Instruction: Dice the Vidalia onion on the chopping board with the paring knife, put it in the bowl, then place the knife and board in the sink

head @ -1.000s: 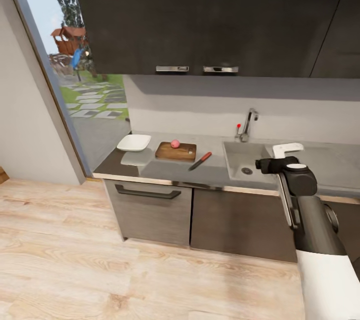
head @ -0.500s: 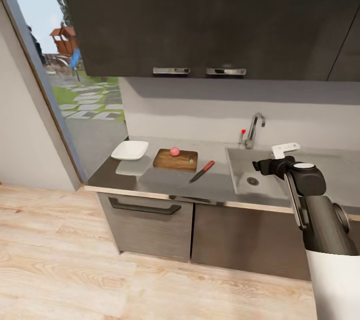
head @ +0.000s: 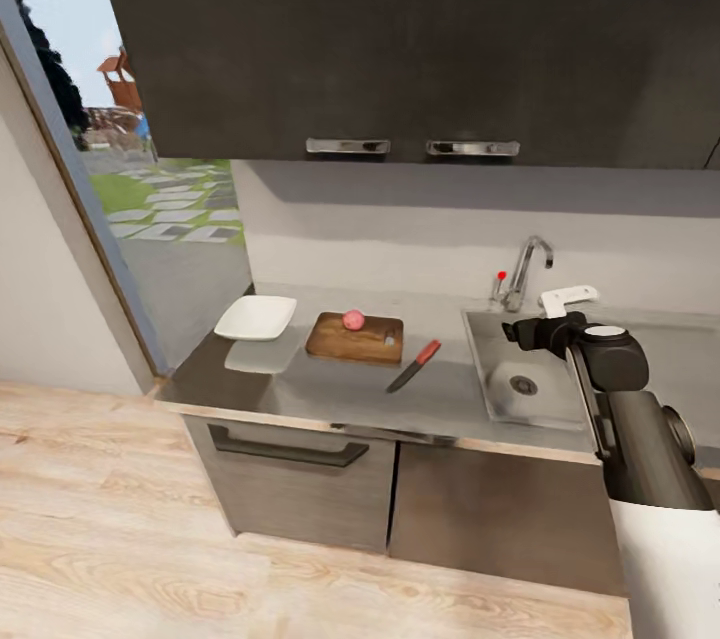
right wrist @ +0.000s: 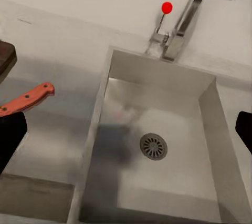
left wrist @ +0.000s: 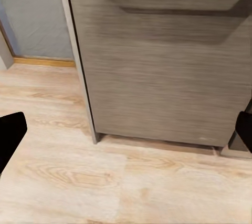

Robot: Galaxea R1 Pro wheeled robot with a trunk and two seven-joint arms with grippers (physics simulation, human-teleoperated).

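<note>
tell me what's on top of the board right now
Only the onion, near the back edge of the board. The knife lies beside it on the countertop, not on it. Nothing looks covered.

Your right arm had a white lower shell, a dark grey cylindrical middle link, and a black rounded joint housing with a white cap. The right gripper was black with one white piece above it. In both wrist views, your fingertips appeared plain black.

Cam nearer countertop; objs unmoved, seemingly.

Home kitchen — sink, countertop, wall cabinets.
</note>
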